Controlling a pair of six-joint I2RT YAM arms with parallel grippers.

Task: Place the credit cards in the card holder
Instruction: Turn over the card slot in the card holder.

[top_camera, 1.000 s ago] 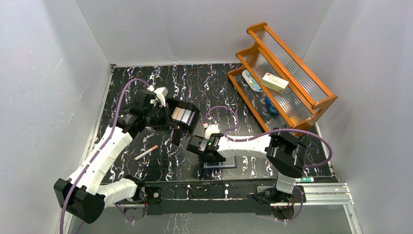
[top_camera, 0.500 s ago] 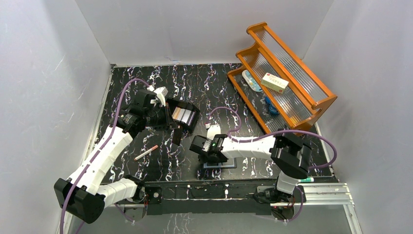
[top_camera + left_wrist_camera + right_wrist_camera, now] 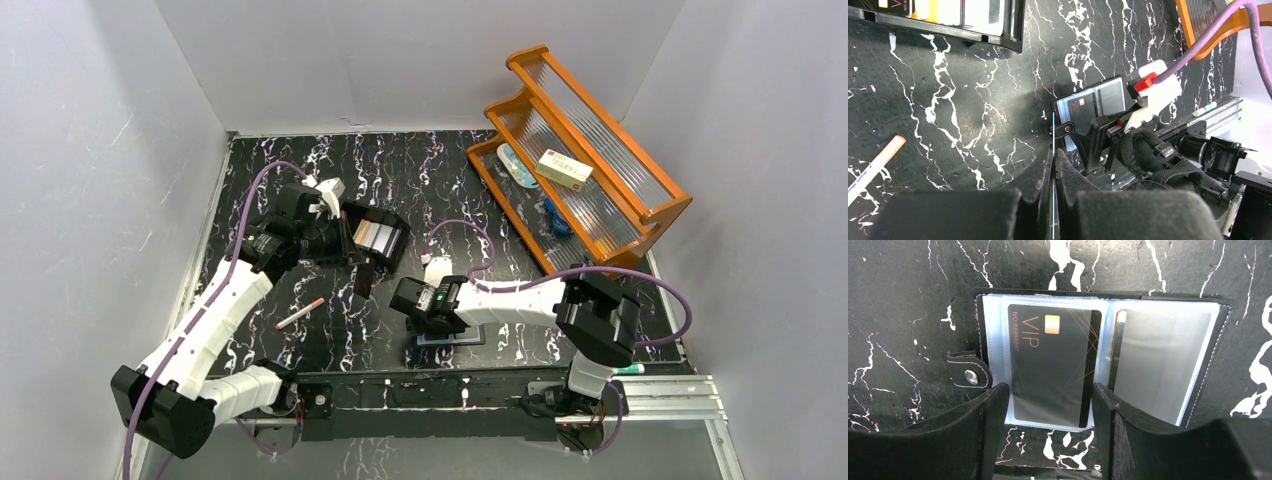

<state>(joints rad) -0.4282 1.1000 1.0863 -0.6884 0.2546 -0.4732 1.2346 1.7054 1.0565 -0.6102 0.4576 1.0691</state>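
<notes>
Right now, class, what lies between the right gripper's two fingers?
The right wrist view shows it: between the open right gripper's fingers lies the lower end of a black VIP card, sleeved in the open card holder.

White arms (image 3: 215,310), black joints (image 3: 590,320), purple cables (image 3: 1208,42).
</notes>
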